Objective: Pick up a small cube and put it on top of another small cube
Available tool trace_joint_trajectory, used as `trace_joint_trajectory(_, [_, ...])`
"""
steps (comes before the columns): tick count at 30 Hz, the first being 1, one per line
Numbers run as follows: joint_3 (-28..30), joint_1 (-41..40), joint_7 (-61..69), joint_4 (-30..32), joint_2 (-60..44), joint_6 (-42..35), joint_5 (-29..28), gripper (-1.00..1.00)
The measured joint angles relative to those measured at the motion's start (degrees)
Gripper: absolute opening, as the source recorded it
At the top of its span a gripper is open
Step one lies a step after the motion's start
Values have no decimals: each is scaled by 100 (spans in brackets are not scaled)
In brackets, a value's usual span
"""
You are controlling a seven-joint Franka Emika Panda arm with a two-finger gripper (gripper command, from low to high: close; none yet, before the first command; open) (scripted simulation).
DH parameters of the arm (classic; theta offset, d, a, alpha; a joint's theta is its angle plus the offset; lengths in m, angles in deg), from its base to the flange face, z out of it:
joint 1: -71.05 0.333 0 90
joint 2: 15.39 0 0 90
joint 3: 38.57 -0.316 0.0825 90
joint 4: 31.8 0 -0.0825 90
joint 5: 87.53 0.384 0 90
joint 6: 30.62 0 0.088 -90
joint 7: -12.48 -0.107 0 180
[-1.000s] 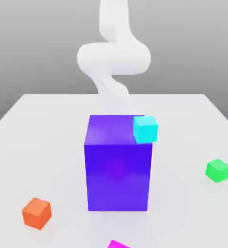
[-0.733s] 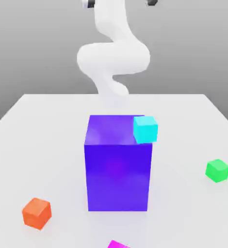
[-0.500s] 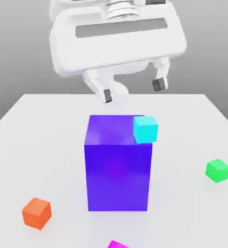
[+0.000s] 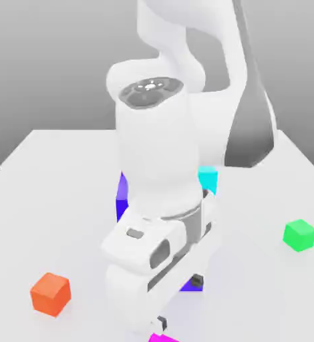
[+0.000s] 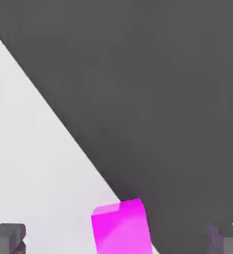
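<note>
The gripper [image 5: 119, 240], jaws spread wide, hovers over the magenta cube [image 5: 122, 229] on the table [image 4: 66, 174].

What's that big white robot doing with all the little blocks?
The white robot arm has swung down in front of the big blue-purple block. Its open claw hangs over the small magenta cube near the table's edge, one finger on each side, not gripping it yet. The small green cube waits off to the exterior view's right.

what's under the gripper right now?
The magenta cube lies on the white table near its edge, below and between the open fingers of the gripper. In the exterior view the arm covers most of the blue-purple block.
</note>
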Motion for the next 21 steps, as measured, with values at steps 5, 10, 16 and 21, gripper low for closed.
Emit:
trace_joint_trajectory(5, [-111, -105, 404, -101, -871, 597, -184, 0])
trace_joint_trajectory(10, [-283, -245, 527, -189, -1254, 879, -39, -100])
trace_joint_trajectory(16, [-150, -145, 408, -108, -917, 624, -213, -100])
trace_joint_trajectory(21, [-388, 442, 423, 418, -92, 213, -651, -100])
